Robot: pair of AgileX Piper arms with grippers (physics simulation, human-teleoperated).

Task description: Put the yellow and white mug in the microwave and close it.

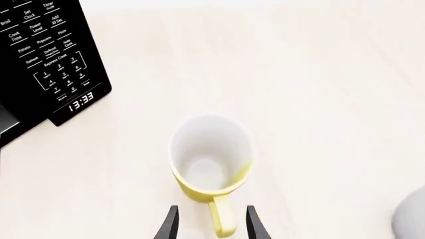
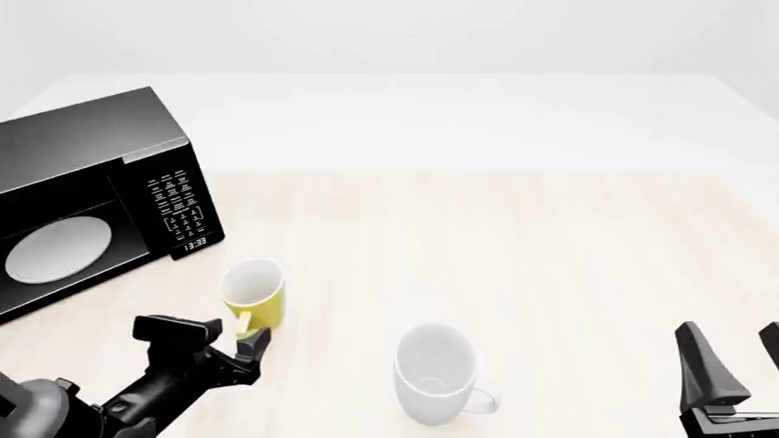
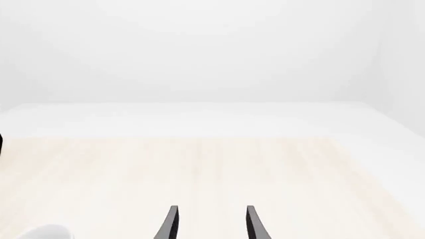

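The left gripper point(image 1: 212, 224) has slim dark tapered fingers spread apart, straddling the handle of the yellow and white mug point(image 1: 211, 158), apparently without touching it. The glossy, cylindrical mug stands upright on the pale wood-grain table point(image 2: 512, 246) at the gripper's 12 o'clock. At its 10 o'clock, the boxy black microwave point(image 2: 91, 196) stands open. The right gripper point(image 3: 212, 224) is open and holds nothing.

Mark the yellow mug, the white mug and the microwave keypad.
yellow mug point(image 2: 254, 294), front view, yellow outer wall.
white mug point(image 2: 435, 381), front view, outer wall.
microwave keypad point(image 2: 179, 203), front view, button panel.
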